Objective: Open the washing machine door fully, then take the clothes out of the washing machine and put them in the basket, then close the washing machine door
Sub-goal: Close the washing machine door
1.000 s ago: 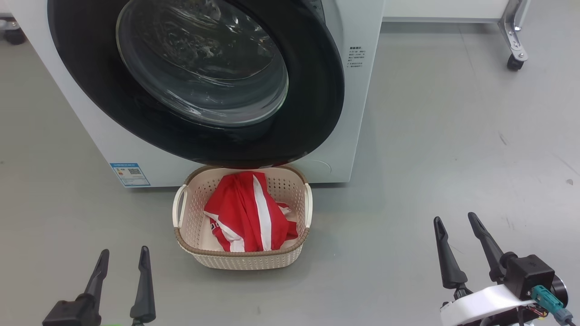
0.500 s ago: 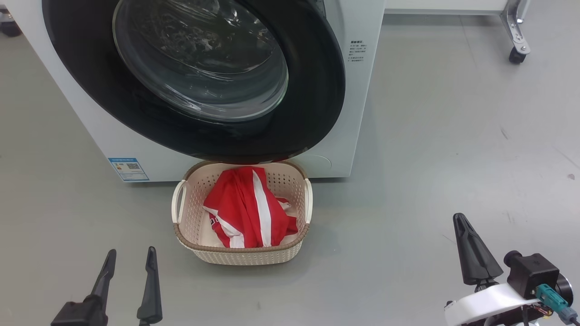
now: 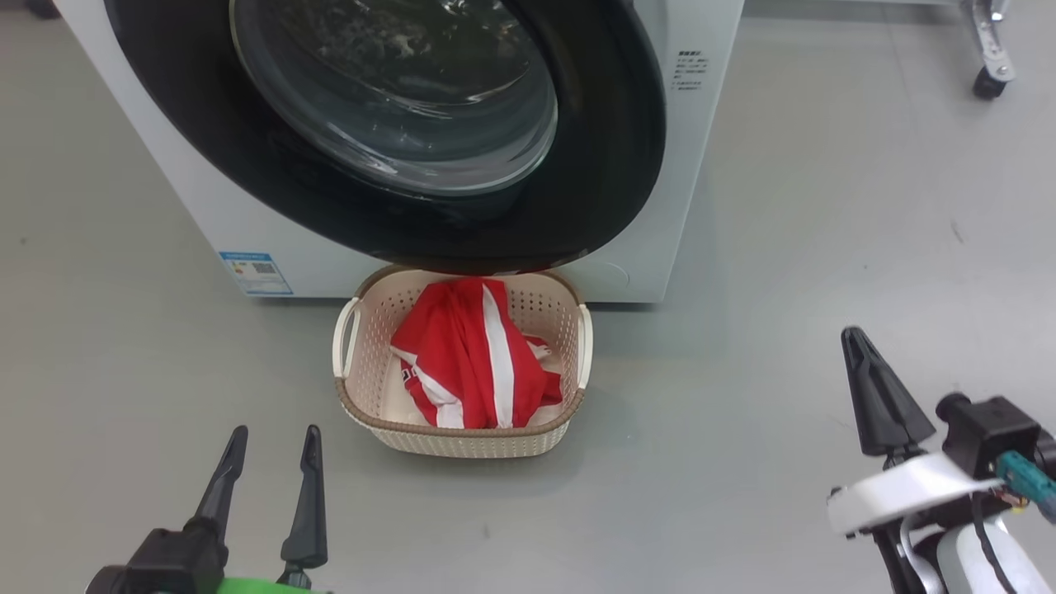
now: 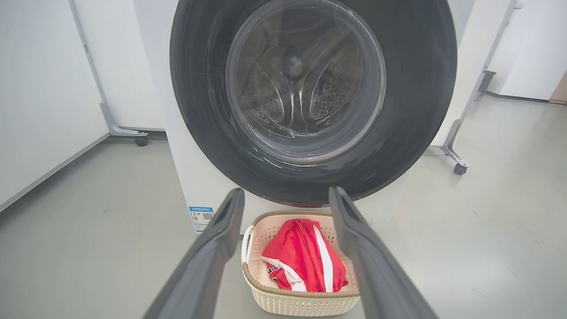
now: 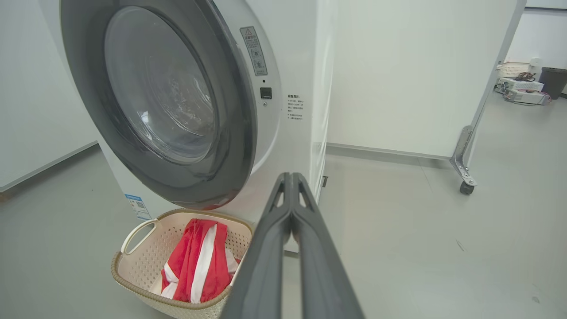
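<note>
The white washing machine (image 3: 689, 165) stands at the top of the head view. Its door (image 3: 615, 165), a black rim around bulging glass, stands ajar. Right below the door, on the floor, sits the cream basket (image 3: 371, 363) with the red and white clothes (image 3: 462, 363) inside. My left gripper (image 3: 275, 437) is open and empty, nearer than the basket and to its left. My right gripper (image 3: 854, 338) is shut on nothing, well to the basket's right. In the left wrist view the open fingers (image 4: 221, 230) frame the basket (image 4: 301, 303) and the door (image 4: 421, 88). The right wrist view shows the right gripper's closed fingers (image 5: 266, 248) beside the clothes (image 5: 195, 266).
Grey floor stretches around the machine. A wheeled frame's caster (image 3: 986, 82) stands at the back right, with white panels (image 5: 398, 66) behind it. A blue label (image 3: 256, 272) sits low on the machine's front. Boxes and a dark bin (image 5: 551, 82) are far off at the right.
My right gripper has gone from open to shut, with nothing in it. The head camera has shifted, so the machine and basket sit higher and further right in its picture.
</note>
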`<state>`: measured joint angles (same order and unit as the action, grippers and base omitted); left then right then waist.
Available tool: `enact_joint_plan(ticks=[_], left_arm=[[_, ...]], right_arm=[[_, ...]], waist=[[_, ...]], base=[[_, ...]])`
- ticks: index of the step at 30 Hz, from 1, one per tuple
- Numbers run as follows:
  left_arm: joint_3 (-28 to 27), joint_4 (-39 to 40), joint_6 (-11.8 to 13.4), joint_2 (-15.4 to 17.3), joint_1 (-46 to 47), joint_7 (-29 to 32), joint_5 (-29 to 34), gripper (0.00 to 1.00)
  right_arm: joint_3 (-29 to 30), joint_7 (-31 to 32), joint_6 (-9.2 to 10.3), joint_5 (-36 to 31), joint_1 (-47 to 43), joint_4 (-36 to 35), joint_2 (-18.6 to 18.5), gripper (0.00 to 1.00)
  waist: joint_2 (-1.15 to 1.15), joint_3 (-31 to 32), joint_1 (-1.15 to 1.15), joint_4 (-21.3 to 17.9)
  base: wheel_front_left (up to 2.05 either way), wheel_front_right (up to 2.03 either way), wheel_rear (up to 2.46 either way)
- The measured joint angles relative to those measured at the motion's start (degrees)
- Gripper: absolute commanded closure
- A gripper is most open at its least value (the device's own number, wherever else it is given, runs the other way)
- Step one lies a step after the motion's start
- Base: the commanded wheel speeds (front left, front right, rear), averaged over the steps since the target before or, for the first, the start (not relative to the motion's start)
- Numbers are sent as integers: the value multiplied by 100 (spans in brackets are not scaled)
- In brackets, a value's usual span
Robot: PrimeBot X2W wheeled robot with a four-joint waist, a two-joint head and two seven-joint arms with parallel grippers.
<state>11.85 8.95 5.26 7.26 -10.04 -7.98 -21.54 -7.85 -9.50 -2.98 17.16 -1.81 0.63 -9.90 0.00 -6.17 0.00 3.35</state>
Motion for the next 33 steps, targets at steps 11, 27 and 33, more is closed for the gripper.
enact_joint_plan(ticks=[11,27,33], left_arm=[[259,77,-58,-99,382,-55,157,0],[560,64,-153,-282,1000,-227,231,0],[646,-71,-157,-330,1201,-325,231,0]], right_arm=[[-459,380,-243,-171,1179,335,-162,100],[-593,743,-303,-202,3169,1011,-149,100],[-584,769,-345,-267,3809,1252,-246,100]], waist=[[0,-388,0,333],[0,-1163,0,1057],[0,-1405,0,1303]], base=[[0,0,0],[0,0,0],[0,0,0]])
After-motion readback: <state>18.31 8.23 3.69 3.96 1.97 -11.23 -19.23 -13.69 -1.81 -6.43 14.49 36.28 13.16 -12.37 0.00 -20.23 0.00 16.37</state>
